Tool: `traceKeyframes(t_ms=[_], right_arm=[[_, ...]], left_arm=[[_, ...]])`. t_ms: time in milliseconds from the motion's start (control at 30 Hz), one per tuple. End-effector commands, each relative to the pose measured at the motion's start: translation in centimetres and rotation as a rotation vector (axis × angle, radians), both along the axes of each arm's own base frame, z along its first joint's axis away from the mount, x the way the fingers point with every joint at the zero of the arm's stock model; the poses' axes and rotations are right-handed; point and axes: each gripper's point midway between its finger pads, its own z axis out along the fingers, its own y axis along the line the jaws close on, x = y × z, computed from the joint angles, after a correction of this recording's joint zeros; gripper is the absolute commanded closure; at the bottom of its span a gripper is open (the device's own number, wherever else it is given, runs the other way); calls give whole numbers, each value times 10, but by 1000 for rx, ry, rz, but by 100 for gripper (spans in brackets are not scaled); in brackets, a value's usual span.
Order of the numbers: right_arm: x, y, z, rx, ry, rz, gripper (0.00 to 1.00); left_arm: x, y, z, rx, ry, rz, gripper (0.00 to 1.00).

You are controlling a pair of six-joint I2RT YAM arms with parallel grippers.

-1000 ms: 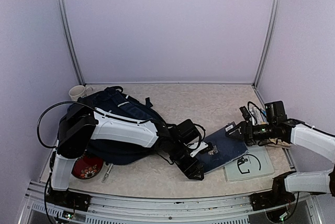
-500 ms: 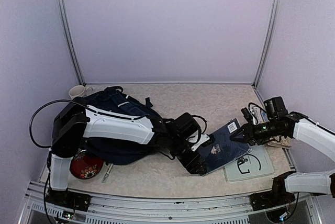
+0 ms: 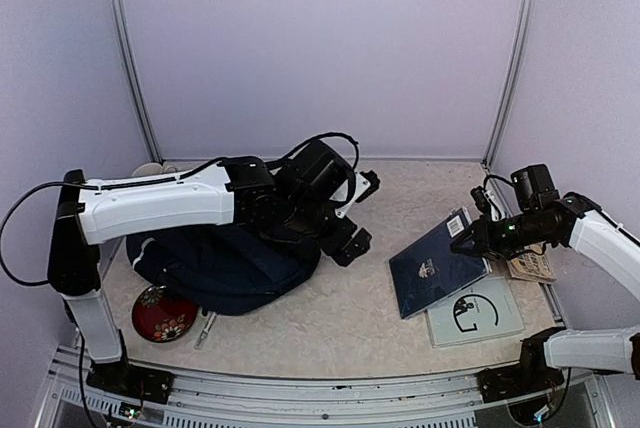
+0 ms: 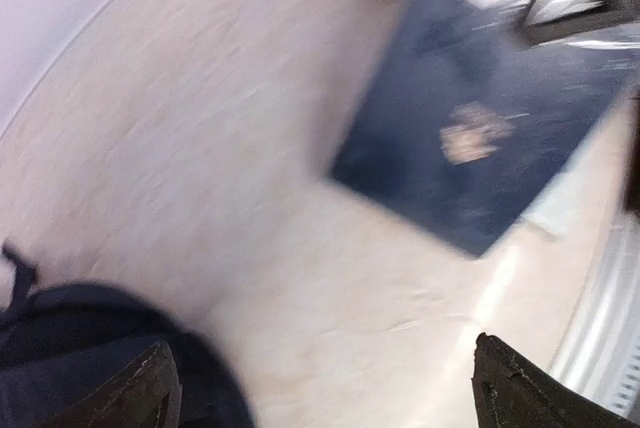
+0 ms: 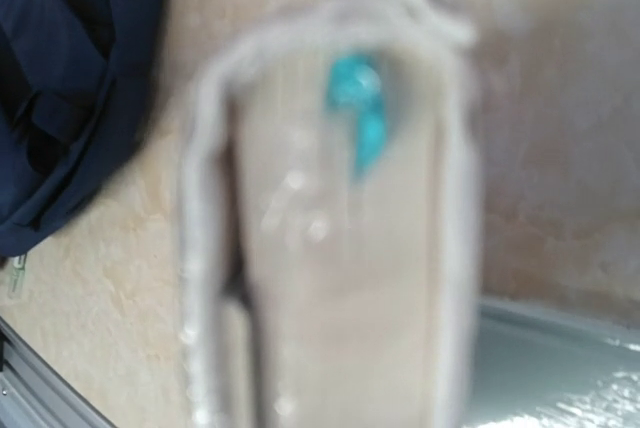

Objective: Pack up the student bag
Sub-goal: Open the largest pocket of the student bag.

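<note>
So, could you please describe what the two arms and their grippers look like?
Both share one build: the left arm and right arm have smooth white link shells between bulky black joint housings. Thin black cables loop loosely outside the joints. The left gripper and right gripper are black too; the left wrist view shows dark, tapering fingertips. No markings are legible.

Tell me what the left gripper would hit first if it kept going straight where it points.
Likely the speckled beige tabletop, just short of the dark-blue flat book; depth is unclear.

Left hand [image 3: 360, 214] aloft, widely spread.
</note>
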Motion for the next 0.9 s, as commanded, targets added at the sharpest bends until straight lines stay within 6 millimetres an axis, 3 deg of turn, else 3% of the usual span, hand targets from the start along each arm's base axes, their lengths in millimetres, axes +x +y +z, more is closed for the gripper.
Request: traceKeyframes(t_ms=[0, 67, 300, 467, 500, 600, 667, 767, 867], right_arm=[[6, 9, 34, 52, -110, 31, 100], [6, 10, 33, 56, -107, 35, 100], [5, 11, 29, 66, -101, 43, 100], [5, 12, 30, 67, -104, 45, 100], [4, 12, 31, 69, -104, 45, 100], [4, 12, 31, 71, -104, 45, 100], [3, 12, 33, 73, -108, 46, 100], [3, 13, 39, 80, -114, 50, 100], [0, 19, 54, 120, -129, 78, 100]], left_arm=[[44, 107, -99, 507, -7, 295, 1], [46, 124, -116, 593, -17, 329, 1], [54, 155, -148, 733, -47, 398, 1], [60, 163, -151, 802, -105, 423, 6], [59, 158, -148, 788, -111, 415, 13], [54, 139, -133, 701, -119, 376, 69], [51, 126, -120, 634, -118, 353, 99], [46, 112, -95, 538, -122, 340, 100], [43, 98, -57, 423, -142, 342, 100]])
